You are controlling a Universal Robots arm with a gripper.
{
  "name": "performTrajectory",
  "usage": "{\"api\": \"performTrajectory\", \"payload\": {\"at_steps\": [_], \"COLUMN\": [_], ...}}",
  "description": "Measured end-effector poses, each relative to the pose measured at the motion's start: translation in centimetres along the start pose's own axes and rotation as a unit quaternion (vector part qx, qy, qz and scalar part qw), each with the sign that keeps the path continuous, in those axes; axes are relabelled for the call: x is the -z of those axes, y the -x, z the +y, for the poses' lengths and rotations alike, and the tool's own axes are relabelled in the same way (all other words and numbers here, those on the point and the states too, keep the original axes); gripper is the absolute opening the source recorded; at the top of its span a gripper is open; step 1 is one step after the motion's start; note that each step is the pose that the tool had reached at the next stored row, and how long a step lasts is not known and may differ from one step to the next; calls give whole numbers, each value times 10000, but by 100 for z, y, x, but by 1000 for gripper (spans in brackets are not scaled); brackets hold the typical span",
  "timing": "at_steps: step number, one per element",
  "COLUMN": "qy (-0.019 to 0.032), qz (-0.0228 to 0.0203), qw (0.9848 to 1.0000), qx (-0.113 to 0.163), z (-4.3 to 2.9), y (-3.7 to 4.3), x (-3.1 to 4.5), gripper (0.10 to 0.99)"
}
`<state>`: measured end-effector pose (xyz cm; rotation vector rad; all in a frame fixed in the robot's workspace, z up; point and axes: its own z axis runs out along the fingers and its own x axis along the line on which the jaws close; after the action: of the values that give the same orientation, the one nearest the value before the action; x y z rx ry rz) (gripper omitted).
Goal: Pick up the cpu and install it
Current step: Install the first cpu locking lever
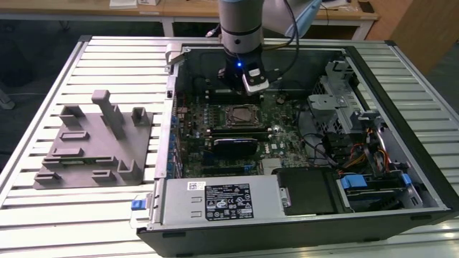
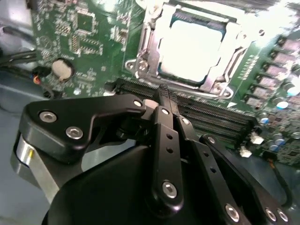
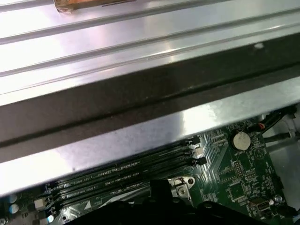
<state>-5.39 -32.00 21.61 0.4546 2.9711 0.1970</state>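
Ribbed silver desk [image 1: 107,215] in the exterior view carries your open black computer case [image 1: 423,161]; its power supply's white label [image 1: 229,200] has print too small to read. On the exterior view's left stands a grey plastic fixture with upright posts [image 1: 90,145]. Your black hand [image 1: 248,86] hangs over the green motherboard [image 1: 287,142]. In the second wrist view, the hand [image 2: 164,91] has its fingers together, holding nothing, just beside the square silvery-grey cpu [image 2: 197,47] seated in its metal-framed socket [image 2: 140,61]. In the first wrist view, you see black memory slots [image 3: 117,176] beside the case wall [image 3: 140,136].

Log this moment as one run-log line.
gripper: shut, empty, above memory slots | cpu: seated in socket | fixture: outside case
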Motion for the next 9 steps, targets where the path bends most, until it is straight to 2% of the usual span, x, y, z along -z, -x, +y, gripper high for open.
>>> {"api": "performTrajectory", "payload": {"at_steps": [2,4,6,9], "qy": [-110,-183,-249,-327], "qz": [81,143,175,188], "qw": [9999,9997,9995,9993], "qx": [0,-1,1,6], "z": [8,6,0,-28], "y": [25,46,61,78], "x": [-4,-6,-7,-4], "gripper": [106,106,106,106]}}
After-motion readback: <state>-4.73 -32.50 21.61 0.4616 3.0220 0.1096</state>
